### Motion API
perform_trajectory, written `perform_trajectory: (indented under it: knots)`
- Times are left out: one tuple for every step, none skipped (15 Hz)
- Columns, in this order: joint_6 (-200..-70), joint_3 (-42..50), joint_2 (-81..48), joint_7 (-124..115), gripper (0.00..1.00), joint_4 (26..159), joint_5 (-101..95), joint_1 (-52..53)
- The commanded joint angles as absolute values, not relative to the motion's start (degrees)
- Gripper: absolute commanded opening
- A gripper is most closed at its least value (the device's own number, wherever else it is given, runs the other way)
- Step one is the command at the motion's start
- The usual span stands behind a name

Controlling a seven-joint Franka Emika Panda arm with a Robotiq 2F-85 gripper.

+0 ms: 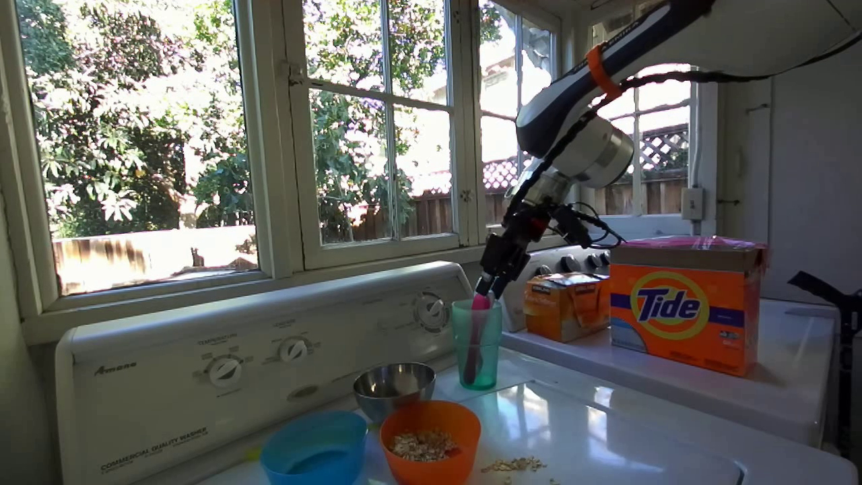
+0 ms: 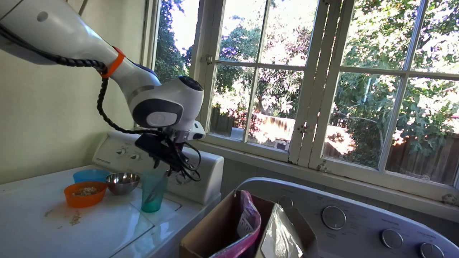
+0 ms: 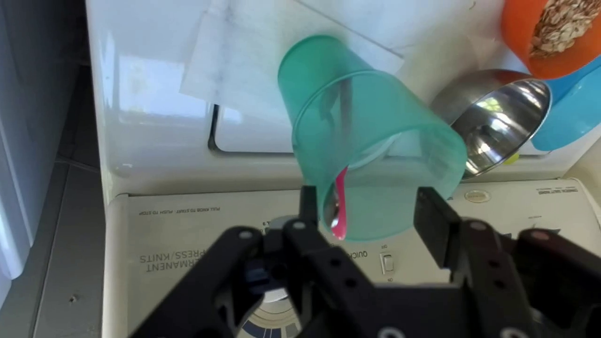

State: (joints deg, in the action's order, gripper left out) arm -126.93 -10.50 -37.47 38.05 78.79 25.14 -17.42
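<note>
One arm [image 2: 168,95] angled down, fingers [image 3: 435,225] apart just above the green cup [image 1: 490,347], any contact hard to tell

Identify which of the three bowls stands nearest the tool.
The shiny metal bowl: it stands closest to the green cup that is under the tool. The orange bowl and the blue bowl are both farther away.

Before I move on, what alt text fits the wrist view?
An open gripper at the mouth of a translucent green cup with a pink utensil inside. Nearby on the white washer: a metal bowl, an orange bowl of pale flakes, a blue bowl.
</note>
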Motion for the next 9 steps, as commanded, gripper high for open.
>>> perform_trajectory:
  knots:
    - [-124.57, -9.9, -37.55, 38.41, 0.5, 78.16, 25.07, -17.15]
    - [-124.56, -9.66, -37.38, 38.09, 0.48, 78.28, 24.9, -17.11]
    - [-124.51, -9.36, -37.18, 37.9, 0.48, 78.42, 24.53, -17.02]
    - [-124.59, -9.12, -36.97, 37.77, 0.48, 78.63, 24.37, -17.03]
    - [-124.73, -8.75, -36.85, 37.46, 0.48, 78.75, 24.09, -16.93]
    - [-124.62, -8.5, -36.72, 37.34, 0.48, 78.85, 23.89, -16.92]
    - [-124.63, -8.38, -36.66, 37.46, 0.48, 78.91, 23.9, -16.97]
    - [-124.71, -8.23, -36.66, 37.45, 0.46, 78.92, 23.87, -16.95]
    - [-124.85, -8.18, -36.74, 37.53, 0.45, 78.87, 23.92, -16.92]
